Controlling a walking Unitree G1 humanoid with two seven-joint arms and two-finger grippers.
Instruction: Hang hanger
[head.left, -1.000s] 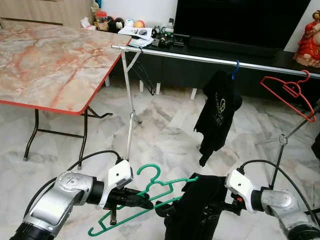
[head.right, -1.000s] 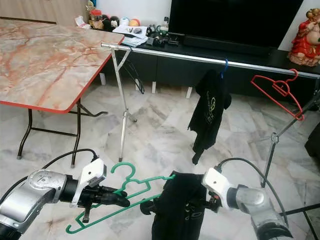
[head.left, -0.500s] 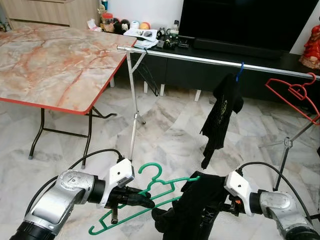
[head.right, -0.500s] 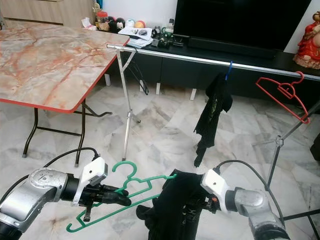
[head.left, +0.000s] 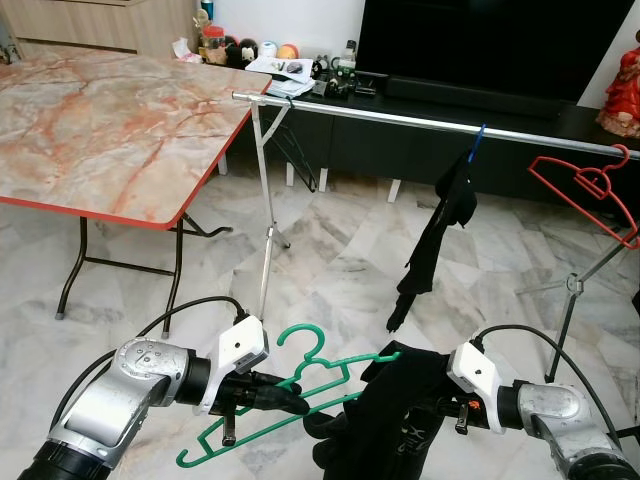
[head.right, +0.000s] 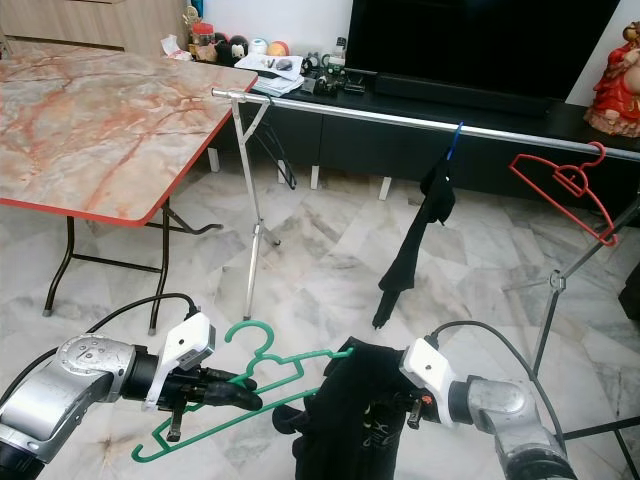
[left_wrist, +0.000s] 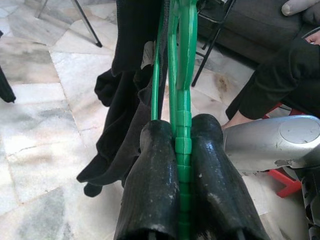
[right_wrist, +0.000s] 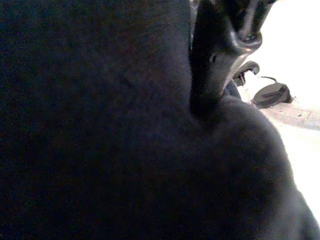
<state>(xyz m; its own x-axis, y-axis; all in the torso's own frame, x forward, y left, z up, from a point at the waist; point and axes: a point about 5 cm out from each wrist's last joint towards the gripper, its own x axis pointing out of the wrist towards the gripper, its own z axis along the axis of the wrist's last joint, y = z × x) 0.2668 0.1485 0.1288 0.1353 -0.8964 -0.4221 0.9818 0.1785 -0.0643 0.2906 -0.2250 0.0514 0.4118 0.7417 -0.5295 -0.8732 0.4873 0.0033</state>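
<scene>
You stood before the clothes rail with both arms low.
Your left gripper was clamped on the green hanger; your right gripper sat buried in the black garment, fingers impossible to judge.

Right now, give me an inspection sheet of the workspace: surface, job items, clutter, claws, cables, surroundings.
Surface: white marble floor; marble-top folding table at left.
Job's things: green hanger held low, partly inside a black garment; metal clothes rail ahead.
Clutter: black shirt on a blue hanger and an empty red hanger on the rail.
Claws: left claw shut on the green hanger; right claw buried in the black garment, finger state unclear.
Cables: black cable looping over the left arm; another over the right.
Surroundings: dark TV on a low black cabinet, red figurine at right.
</scene>
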